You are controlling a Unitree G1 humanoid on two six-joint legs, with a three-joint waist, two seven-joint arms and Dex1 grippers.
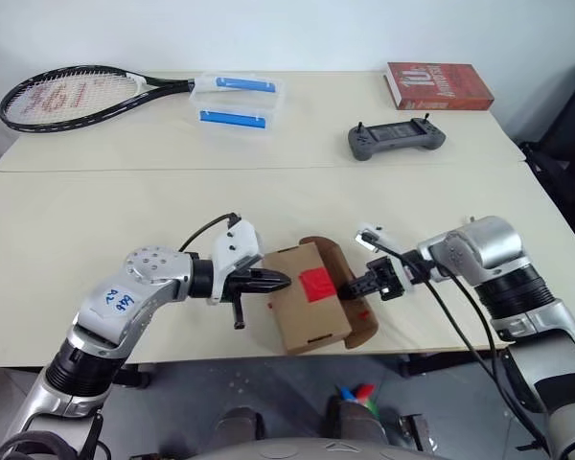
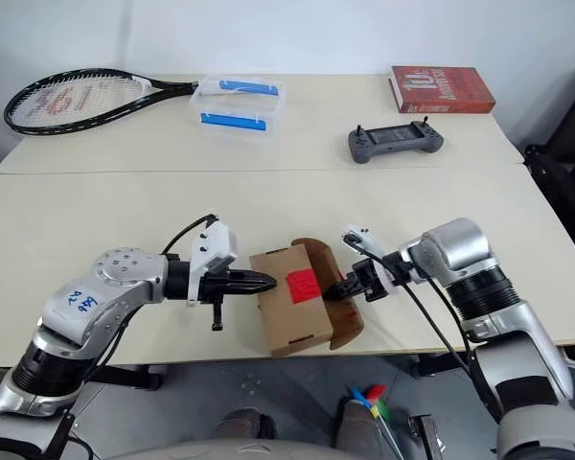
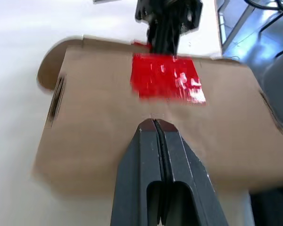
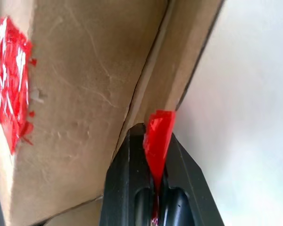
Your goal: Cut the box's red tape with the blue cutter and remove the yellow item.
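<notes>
The brown cardboard box (image 1: 302,311) sits at the table's front edge, its rounded side flap (image 1: 333,259) swung out to the right. A red tape square (image 1: 316,284) is stuck on its top face. My left gripper (image 1: 283,281) is shut with nothing in it, and its tips (image 3: 154,125) press on the cardboard just short of the red tape (image 3: 166,77). My right gripper (image 1: 350,287) is at the flap side, shut on the flap's edge, where a piece of red tape (image 4: 158,136) is stuck. The blue cutter and the yellow item are out of view.
At the back of the table lie a tennis racket (image 1: 77,96), a clear container with blue strips (image 1: 235,103), a grey game controller (image 1: 395,140) and a red book (image 1: 439,86). The box lies just inside the front table edge (image 1: 172,361).
</notes>
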